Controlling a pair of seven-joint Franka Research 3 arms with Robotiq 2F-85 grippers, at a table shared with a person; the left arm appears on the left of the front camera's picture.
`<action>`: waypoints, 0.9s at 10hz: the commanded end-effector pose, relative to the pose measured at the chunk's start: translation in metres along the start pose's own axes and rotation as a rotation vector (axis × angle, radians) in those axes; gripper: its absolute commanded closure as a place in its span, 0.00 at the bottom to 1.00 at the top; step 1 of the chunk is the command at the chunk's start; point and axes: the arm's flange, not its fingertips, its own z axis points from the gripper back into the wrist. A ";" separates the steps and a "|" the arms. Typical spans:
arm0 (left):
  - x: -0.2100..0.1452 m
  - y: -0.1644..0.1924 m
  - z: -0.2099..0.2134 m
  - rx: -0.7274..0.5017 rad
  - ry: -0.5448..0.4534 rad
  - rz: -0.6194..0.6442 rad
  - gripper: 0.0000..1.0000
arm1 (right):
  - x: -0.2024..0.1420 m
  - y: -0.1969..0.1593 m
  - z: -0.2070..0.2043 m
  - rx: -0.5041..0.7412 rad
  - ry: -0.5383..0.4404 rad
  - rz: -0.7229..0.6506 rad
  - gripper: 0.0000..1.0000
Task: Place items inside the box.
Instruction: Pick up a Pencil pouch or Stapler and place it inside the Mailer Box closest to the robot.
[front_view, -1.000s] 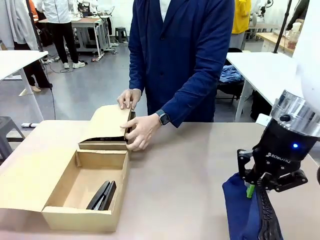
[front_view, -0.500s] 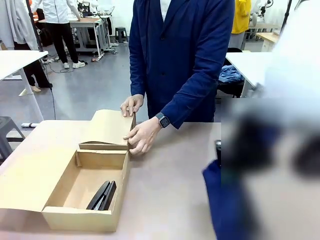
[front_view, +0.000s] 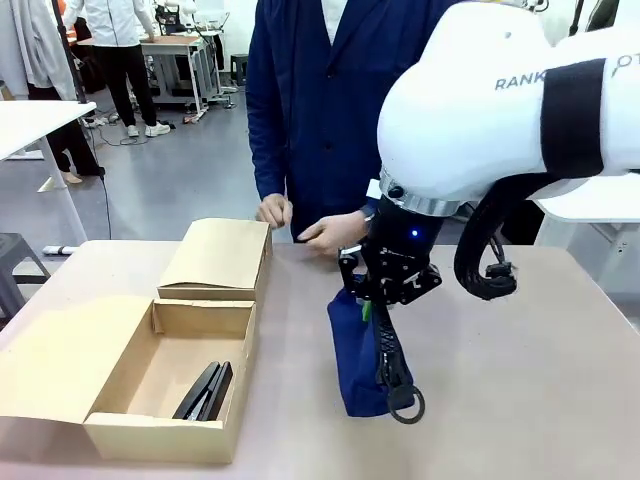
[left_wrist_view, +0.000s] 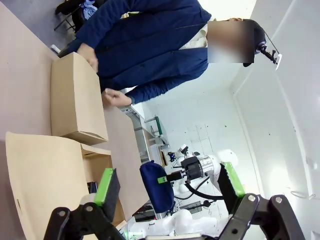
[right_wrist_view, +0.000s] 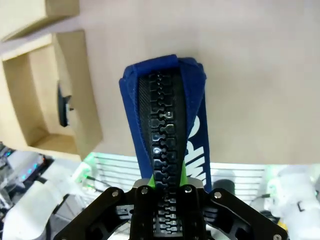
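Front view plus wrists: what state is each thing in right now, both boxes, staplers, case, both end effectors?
Box: open.
Second box: closed.
Staplers: lying inside the open box.
Pencil case: zipped shut, gripped at the top, hanging on end.
Right end effector: shut on the case.
Left end effector: open, empty.

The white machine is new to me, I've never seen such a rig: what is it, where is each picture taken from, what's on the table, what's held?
It is a robot arm, one of two. The front view looks across the table at a person; the other two come from wrist cameras looking along each end effector. The right end effector is shut on a navy pencil case; the left end effector is open, empty. On the table: an open cardboard box holding black staplers, a closed box behind.
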 end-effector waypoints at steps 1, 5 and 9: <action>-0.002 -0.002 -0.002 -0.018 -0.010 -0.020 0.00 | -0.039 -0.045 0.017 -0.066 -0.028 -0.080 0.90; -0.002 -0.002 -0.002 -0.018 -0.010 -0.020 0.00 | -0.042 -0.007 0.013 0.093 -0.139 -0.084 0.90; -0.002 -0.002 -0.002 -0.018 -0.010 -0.020 0.00 | -0.008 0.160 0.015 0.261 -0.128 -0.047 0.90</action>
